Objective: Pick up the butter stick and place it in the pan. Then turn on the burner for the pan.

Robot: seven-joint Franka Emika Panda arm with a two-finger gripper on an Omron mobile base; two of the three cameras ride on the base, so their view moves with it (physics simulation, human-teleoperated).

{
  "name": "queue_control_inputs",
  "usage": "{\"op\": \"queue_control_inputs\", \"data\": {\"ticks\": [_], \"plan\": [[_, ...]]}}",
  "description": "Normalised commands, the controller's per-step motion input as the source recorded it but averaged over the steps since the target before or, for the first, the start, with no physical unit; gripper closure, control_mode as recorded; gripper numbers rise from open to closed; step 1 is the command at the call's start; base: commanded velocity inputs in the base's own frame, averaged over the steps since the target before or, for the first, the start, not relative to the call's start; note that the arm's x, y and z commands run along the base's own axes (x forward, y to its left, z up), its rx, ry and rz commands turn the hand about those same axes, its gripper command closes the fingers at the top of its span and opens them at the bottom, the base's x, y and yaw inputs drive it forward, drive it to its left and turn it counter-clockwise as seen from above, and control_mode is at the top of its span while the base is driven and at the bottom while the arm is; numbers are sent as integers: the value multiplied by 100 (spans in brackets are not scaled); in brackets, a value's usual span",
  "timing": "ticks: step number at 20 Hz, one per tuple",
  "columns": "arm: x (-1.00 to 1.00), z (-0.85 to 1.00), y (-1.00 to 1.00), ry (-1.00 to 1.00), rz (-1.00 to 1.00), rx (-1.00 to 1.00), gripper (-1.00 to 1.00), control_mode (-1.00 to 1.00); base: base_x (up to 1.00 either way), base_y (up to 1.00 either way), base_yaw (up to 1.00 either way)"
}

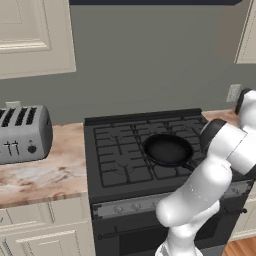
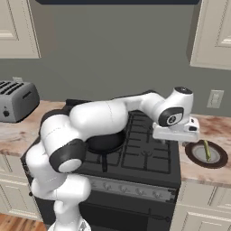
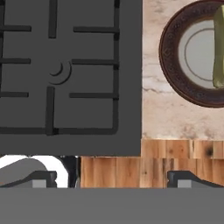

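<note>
One slim yellow-green butter stick (image 3: 218,48) – perhaps tilted – on a brown-rimmed dish (image 3: 173,70), black pan (image 1: 167,149) on stove, fingers (image 3: 186,178) spread wide, empty.

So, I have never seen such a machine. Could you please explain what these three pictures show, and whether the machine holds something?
It is a white robot arm standing before a kitchen stove. Two pictures come from cameras behind the arm, one on its left and one on its right. The third comes from a camera on its hand, looking down past the two dark fingertips.

A black pan sits on the stove. A toaster stands on the counter left of it. On the right counter lies a round dish with a pale yellow butter stick on it.

The gripper is open and holds nothing. It hangs over the stove's right edge, beside the dish.
</note>
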Motion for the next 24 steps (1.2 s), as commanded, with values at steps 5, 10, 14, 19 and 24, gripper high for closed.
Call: {"op": "queue_control_inputs", "data": {"ticks": [5, 10, 14, 19, 24], "plan": [[19, -11, -52, 0, 0, 0, -100, -100, 0, 0, 0], [25, -15, -43, 0, 0, 0, -100, -100, 0, 0, 0], [31, -8, -36, 0, 0, 0, -100, -100, 0, 0, 0], [30, -1, -26, 0, 0, 0, -100, -100, 0, 0, 0], [20, -8, -17, 0, 0, 0, -100, -100, 0, 0, 0]]}}
